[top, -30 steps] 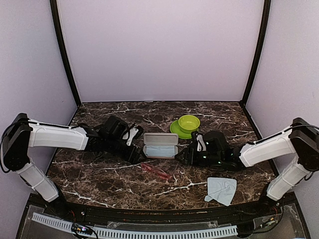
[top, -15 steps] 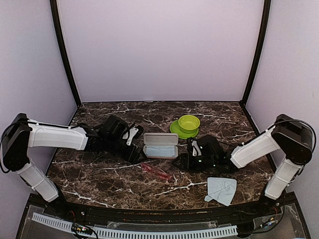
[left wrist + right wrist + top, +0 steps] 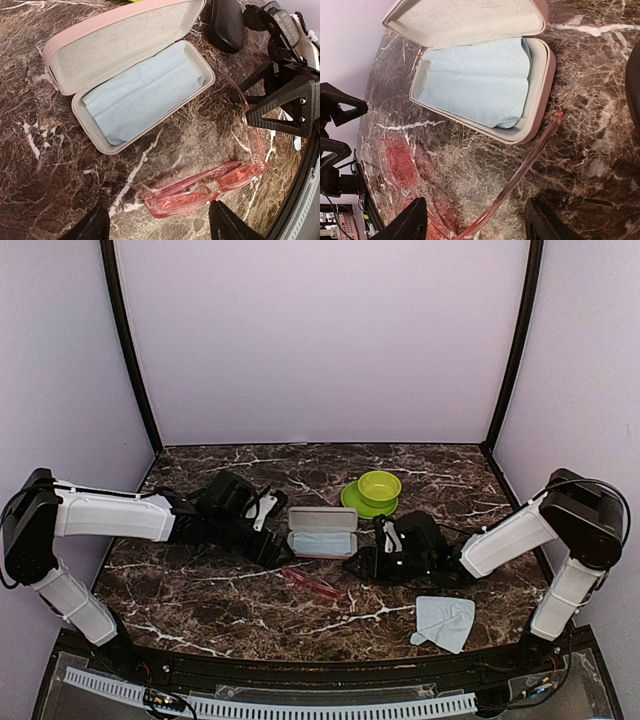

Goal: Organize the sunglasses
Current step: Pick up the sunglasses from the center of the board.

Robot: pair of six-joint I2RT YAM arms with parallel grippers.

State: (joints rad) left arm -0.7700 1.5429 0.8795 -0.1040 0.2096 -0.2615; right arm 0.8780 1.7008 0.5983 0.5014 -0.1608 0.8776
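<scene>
The red-pink sunglasses (image 3: 312, 583) lie on the marble in front of the open pink case (image 3: 322, 532), which holds a blue cloth (image 3: 145, 95). One temple (image 3: 530, 160) is swung out toward the case. My left gripper (image 3: 275, 548) is open, low over the table to the left, and the lenses (image 3: 210, 187) lie just ahead of its fingertips (image 3: 95, 225). My right gripper (image 3: 352, 565) is open at the right. The swung-out temple runs between its fingers (image 3: 550, 220) without being pinched.
A green bowl on a green plate (image 3: 378, 490) stands behind the right arm. A light blue cloth (image 3: 445, 622) lies at the front right. A black oval case (image 3: 227, 25) rests beside the pink case, near the right gripper.
The right arm has folded in, carrying its gripper left and down toward the sunglasses. The left arm, case and sunglasses have stayed put.
</scene>
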